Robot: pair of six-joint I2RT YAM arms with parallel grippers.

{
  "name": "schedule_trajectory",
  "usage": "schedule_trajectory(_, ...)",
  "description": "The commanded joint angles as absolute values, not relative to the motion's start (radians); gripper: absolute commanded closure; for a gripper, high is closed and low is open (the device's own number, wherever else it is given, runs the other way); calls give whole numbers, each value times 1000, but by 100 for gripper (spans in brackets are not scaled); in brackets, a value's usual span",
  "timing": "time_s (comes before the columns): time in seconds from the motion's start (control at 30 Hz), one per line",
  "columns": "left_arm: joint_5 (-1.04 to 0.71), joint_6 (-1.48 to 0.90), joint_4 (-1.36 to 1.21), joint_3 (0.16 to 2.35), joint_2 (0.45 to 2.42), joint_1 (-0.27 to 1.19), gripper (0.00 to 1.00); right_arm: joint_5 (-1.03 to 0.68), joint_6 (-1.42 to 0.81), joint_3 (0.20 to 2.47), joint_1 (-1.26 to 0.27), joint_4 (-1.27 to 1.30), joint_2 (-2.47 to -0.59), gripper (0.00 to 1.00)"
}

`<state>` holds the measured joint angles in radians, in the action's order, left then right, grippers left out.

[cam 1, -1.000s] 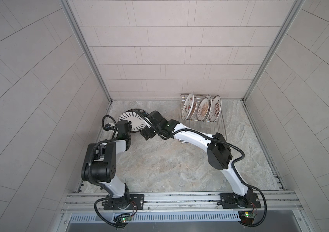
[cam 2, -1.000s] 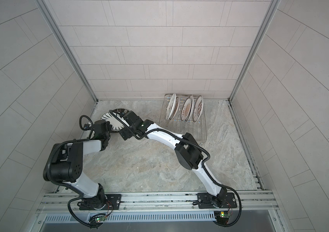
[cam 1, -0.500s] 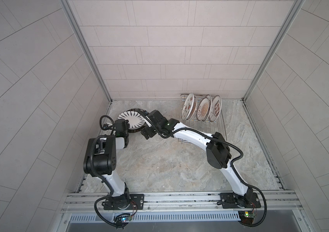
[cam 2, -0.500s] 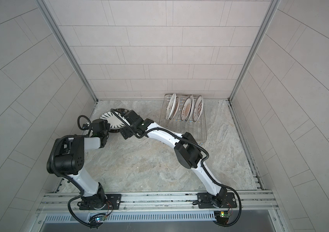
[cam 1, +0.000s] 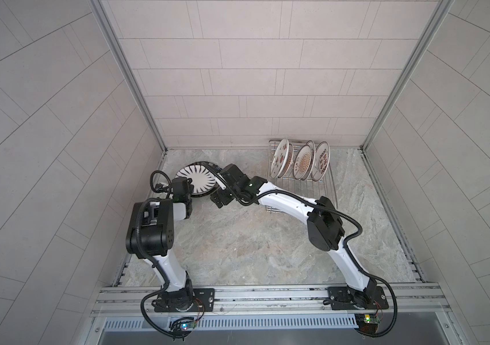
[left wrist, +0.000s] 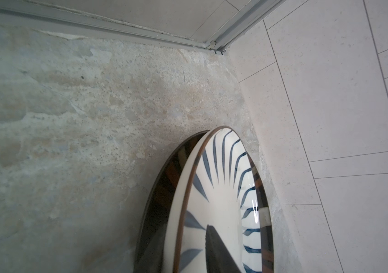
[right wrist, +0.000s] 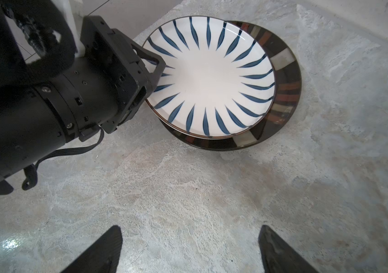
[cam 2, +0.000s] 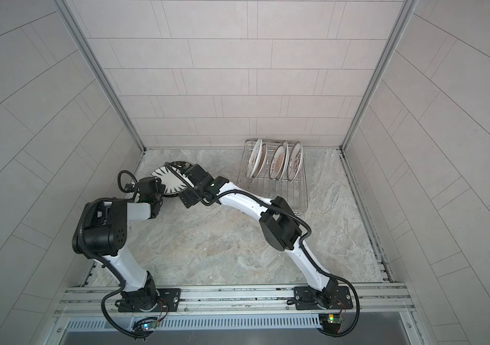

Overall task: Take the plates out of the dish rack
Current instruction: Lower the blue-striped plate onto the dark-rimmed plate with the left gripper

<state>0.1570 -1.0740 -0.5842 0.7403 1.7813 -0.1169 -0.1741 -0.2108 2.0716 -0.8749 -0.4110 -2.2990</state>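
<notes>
Dish rack: wire dish rack (cam 1: pixel 297 186) sits on the worktop (cam 1: pixel 252 239) against the far edge, toward the far-right corner.
Racked plates: racked plates (cam 1: pixel 302 162) stand upright between the tines at the rack's far end; the near half is bare wire.
Unloaded stack: blue-rayed plate (right wrist: pixel 212 75) lies flat, off-centre, on the dark-rimmed plate (right wrist: pixel 285 89), near the far-left corner.
Left gripper: left gripper (right wrist: pixel 157 71) is at the blue-rayed plate's rim, one finger (left wrist: pixel 216 250) over the plate's face. The other finger is hidden, so can't tell whether the jaws clamp or stand clear.
Right gripper: right gripper (right wrist: pixel 189 227) has jaws wide apart with nothing between them, over bare worktop just beside the stack.
</notes>
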Motion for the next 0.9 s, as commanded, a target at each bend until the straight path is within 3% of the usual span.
schedule_trajectory(0.0, 180, -1055, -607, 784, 1789, -116, 62, -167, -210, 2068, -871, -418, -2289, 9)
schedule_trajectory(0.13, 178, -1039, -597, 799, 1798, -114, 60, -159, -210, 2046, -868, -407, -2276, 9)
schedule_trajectory(0.3, 203, -1003, -567, 808, 1788, -108, 48, -141, -215, 2009, -862, -389, -2257, 9)
schedule_trajectory(0.87, 275, -914, -494, 831, 1754, -76, 38, -164, -221, 1886, -861, -307, -2159, 10)
